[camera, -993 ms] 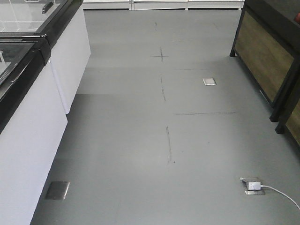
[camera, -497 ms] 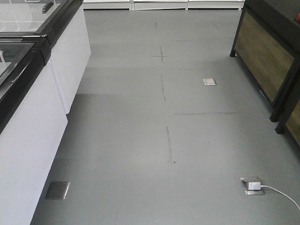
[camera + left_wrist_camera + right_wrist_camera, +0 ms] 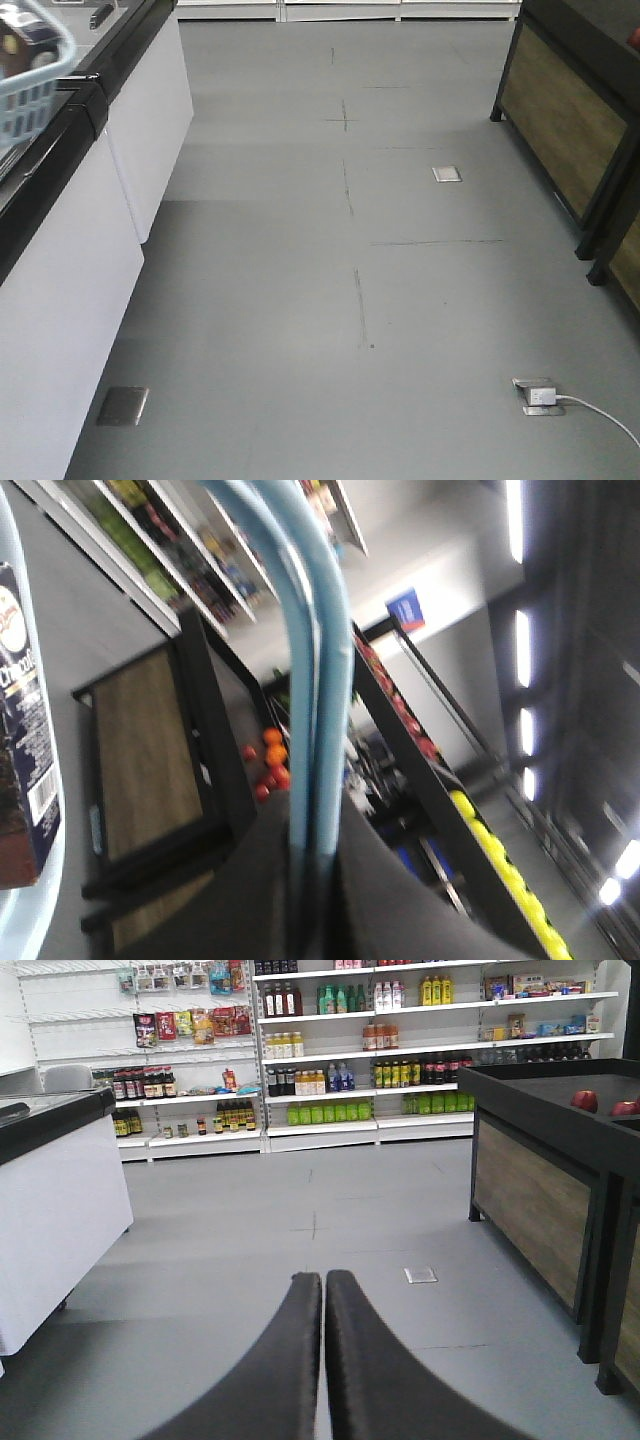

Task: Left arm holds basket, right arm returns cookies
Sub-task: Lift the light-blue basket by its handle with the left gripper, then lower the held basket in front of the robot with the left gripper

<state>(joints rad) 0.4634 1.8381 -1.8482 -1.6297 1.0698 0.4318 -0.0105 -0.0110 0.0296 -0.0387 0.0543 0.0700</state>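
- Up in the top-left corner of the front view, a light blue plastic shopping basket with slotted sides [image 3: 35,95] hangs over the white chest freezer with the black rim [image 3: 60,300]. Something dark sits inside it, too cropped to read. Neither arm shows here.
- Over on the left wrist view, the left gripper [image 3: 318,865] is clamped on the basket's curved light blue handle [image 3: 318,660], which runs up out from between its fingers. At the left edge, the dark navy rectangular cookie box with a barcode [image 3: 22,730] stands inside the basket, against its wall. It's the only thing I can see in there.
- On the right wrist view, the right gripper [image 3: 324,1290] has its two black fingers pressed together with nothing between them. It points down the grey aisle toward white shelves of bottles [image 3: 400,1060], well apart from them.
- Progress, as I read it: the holding half is done and the returning half hasn't begun. The cookies sit in the basket, so the right arm has yet to reach in, grab the box and take it to a shelf.
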